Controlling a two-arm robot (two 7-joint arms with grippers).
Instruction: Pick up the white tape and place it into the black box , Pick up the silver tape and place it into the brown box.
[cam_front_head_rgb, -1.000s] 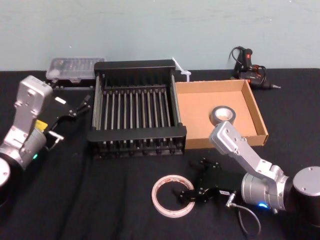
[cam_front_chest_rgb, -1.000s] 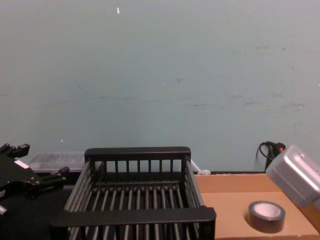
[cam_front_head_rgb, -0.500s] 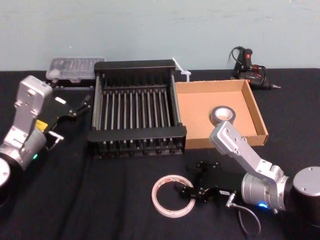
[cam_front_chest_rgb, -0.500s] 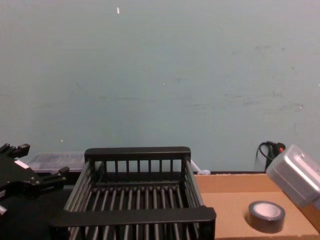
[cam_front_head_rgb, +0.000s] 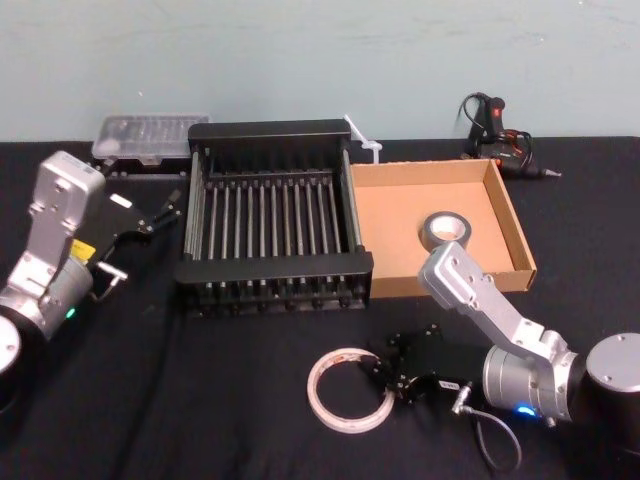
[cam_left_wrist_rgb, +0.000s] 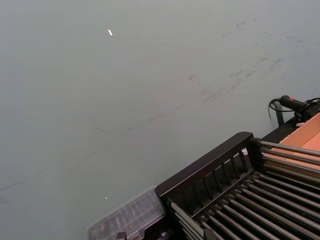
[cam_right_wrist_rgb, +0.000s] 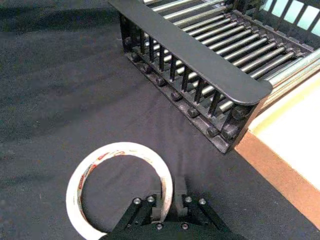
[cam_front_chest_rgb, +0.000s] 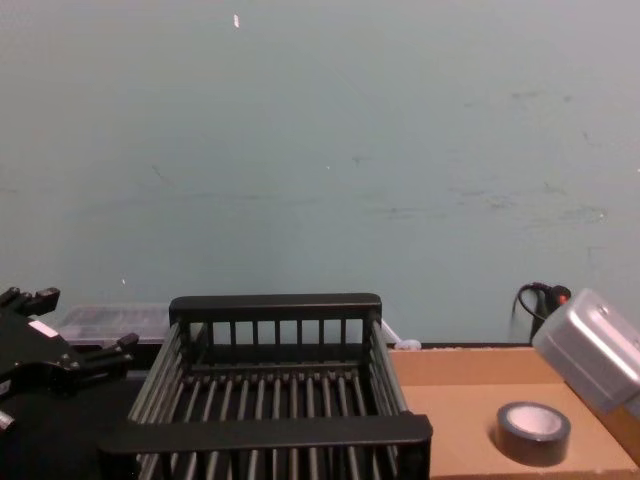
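The white tape (cam_front_head_rgb: 348, 390) lies flat on the black surface (cam_front_head_rgb: 230, 400), out in front of the black box (cam_front_head_rgb: 271, 218), and the right gripper (cam_front_head_rgb: 380, 378) is on it at its right-hand edge. In the right wrist view the fingers (cam_right_wrist_rgb: 179, 188) are clamped across the ring's wall (cam_right_wrist_rgb: 117, 186), one inside the hole and one outside, pinched onto the band. The rest of the ring sits clear, with bare cloth all round its left and near sides. Between the tape and the crate's front rim there is an open strip of surface, nothing in it.

The silver tape (cam_front_head_rgb: 445, 231) sits inside the brown box (cam_front_head_rgb: 515, 230), toward its right wall, well apart from the low cardboard edges on the near side. That tray butts right up against the black box's right side.

Over on the left, the left gripper (cam_front_head_rgb: 160, 212) hangs beside the crate's left rim, its fingers spread and holding nothing. Behind it sits a clear plastic case (cam_front_head_rgb: 150, 137), at the back edge near the wall. A black tool (cam_front_head_rgb: 497, 134) lies behind the tray's far corner.
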